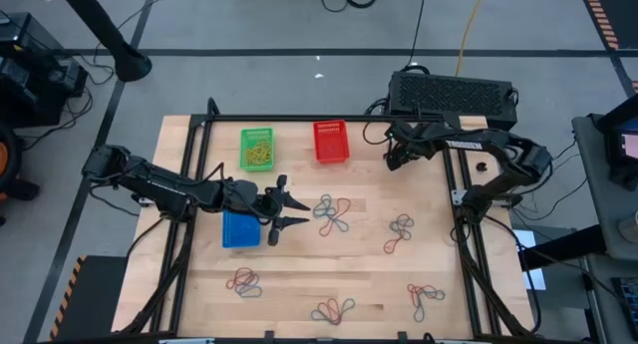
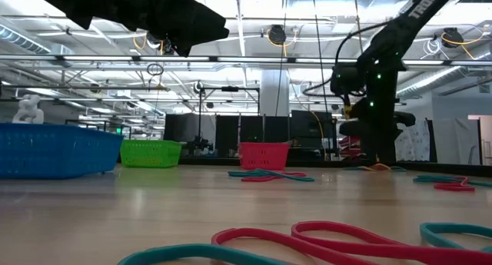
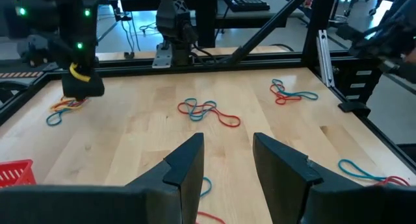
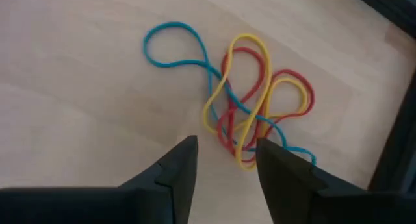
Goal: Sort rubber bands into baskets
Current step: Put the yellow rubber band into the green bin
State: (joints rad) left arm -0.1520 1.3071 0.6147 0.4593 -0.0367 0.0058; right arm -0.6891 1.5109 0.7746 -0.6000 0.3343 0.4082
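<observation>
Because the right gripper [image 4: 224,160] hangs with its jaws parted directly above a tangle of yellow, red and blue rubber bands [image 4: 250,113] near the far right corner of the table, we treat the step in hand as picking from that tangle. We lower straight down, close on a single strand — preferably the free blue loop at the tangle's edge — and lift slowly so the others can fall away. The red basket [image 1: 331,142] and the green basket [image 1: 257,150] stand at the far edge; the blue basket [image 1: 239,229] sits at left. The left gripper [image 3: 224,159] waits beside it, fingers apart and empty.

In the overhead view the right arm hides this tangle, and we cannot tell how tightly the bands interlock — probably loosely.
</observation>
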